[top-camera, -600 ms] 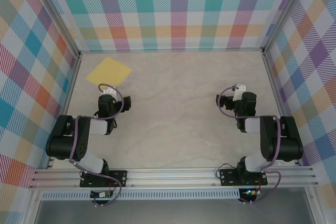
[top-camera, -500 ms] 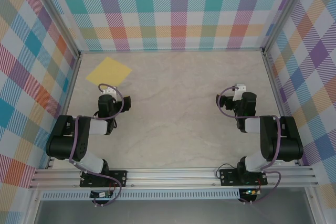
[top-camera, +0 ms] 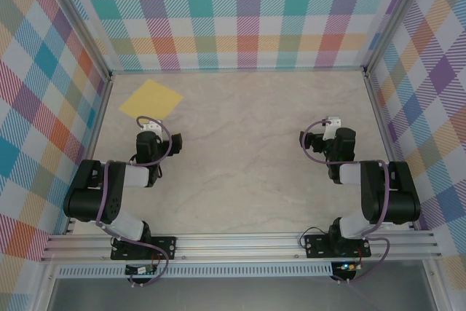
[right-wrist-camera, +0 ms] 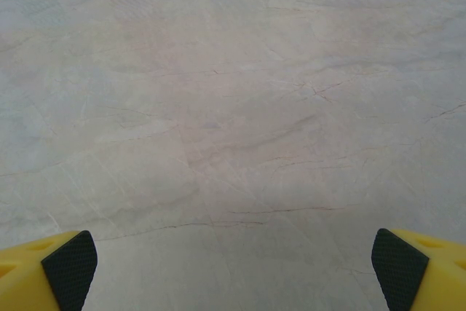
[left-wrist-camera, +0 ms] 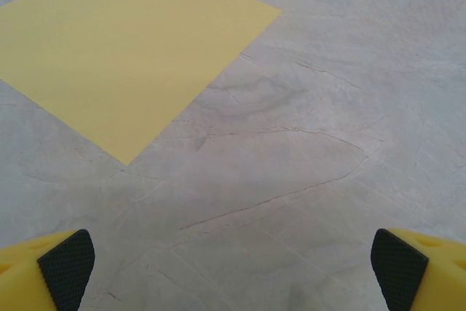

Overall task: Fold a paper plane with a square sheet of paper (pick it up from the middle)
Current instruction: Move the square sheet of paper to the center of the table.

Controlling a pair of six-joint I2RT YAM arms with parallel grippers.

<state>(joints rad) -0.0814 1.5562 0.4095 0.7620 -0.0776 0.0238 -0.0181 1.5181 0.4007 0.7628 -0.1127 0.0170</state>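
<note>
The square sheet of paper (top-camera: 151,98) lies flat and unfolded on the marble table at the far left, turned like a diamond. In the left wrist view the yellow sheet (left-wrist-camera: 124,49) fills the upper left, ahead of the fingers. My left gripper (top-camera: 148,130) rests just short of the sheet's near corner, open, with bare table between its yellow fingers (left-wrist-camera: 65,267). My right gripper (top-camera: 325,124) sits at the right side of the table, far from the paper, open over bare marble (right-wrist-camera: 233,180), with nothing between its fingers (right-wrist-camera: 400,271).
Checked walls (top-camera: 240,12) enclose the table on three sides, with metal posts at the corners. The sheet lies close to the left wall (top-camera: 98,114). A metal rail (top-camera: 240,245) runs along the near edge by the arm bases.
</note>
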